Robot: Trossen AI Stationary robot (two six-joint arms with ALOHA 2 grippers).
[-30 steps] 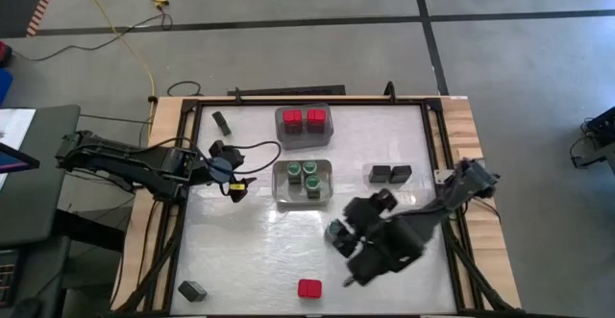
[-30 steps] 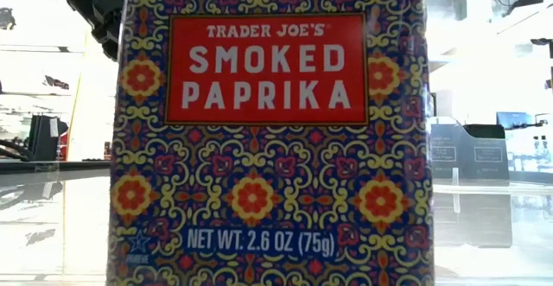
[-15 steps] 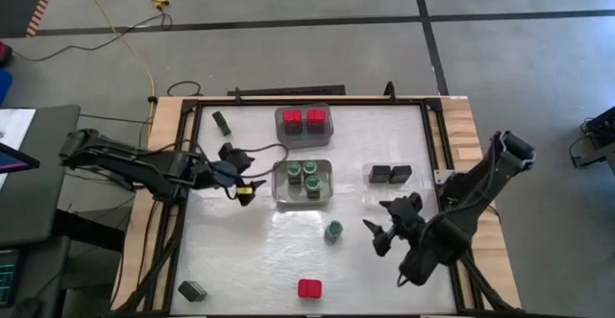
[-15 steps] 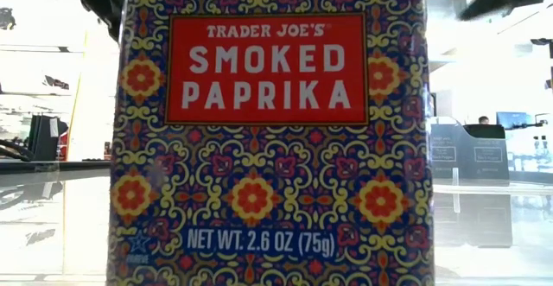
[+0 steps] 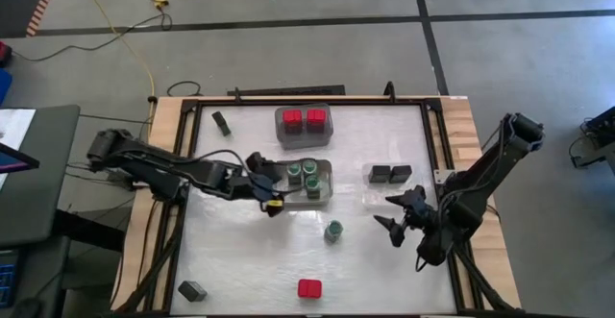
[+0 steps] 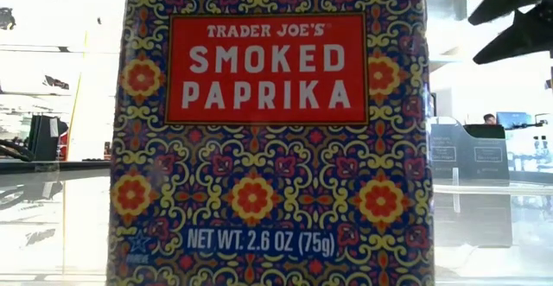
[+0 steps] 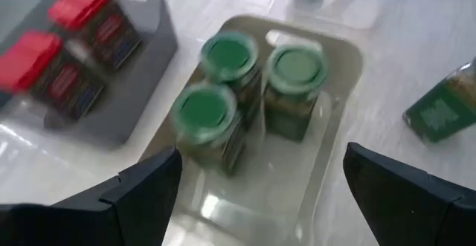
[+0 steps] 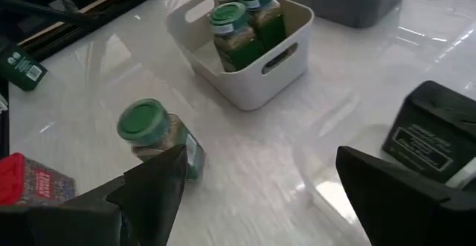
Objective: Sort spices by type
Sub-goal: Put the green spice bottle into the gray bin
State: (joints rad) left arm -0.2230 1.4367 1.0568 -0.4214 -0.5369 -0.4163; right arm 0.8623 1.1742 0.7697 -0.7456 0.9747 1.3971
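Note:
Three green-lidded jars [image 7: 245, 90] stand in a white bin [image 5: 325, 195] at mid-table. My left gripper [image 5: 272, 196] hovers open beside the bin's left end, its fingers [image 7: 149, 194] apart with nothing between them. A fourth green-lidded jar [image 5: 333, 231] stands alone on the table in front of the bin. My right gripper [image 5: 389, 213] is open to the right of that jar [image 8: 152, 131], apart from it, and also shows in the low view [image 6: 518, 14]. Two red-topped tins [image 5: 304, 119] sit in a grey bin.
A red-topped paprika tin [image 5: 309, 288] stands at the near edge and fills the low view [image 6: 268, 130]. Two dark tins [image 5: 389, 174] sit right of the white bin, another [image 5: 192, 290] at the near left corner, one [image 5: 222, 121] at the far left.
My right gripper has drawn back from the lone green-lidded jar toward the table's right edge, staying open; the jar has stayed where it was. My left gripper has moved toward the table's right, up to the white bin's left end, also open.

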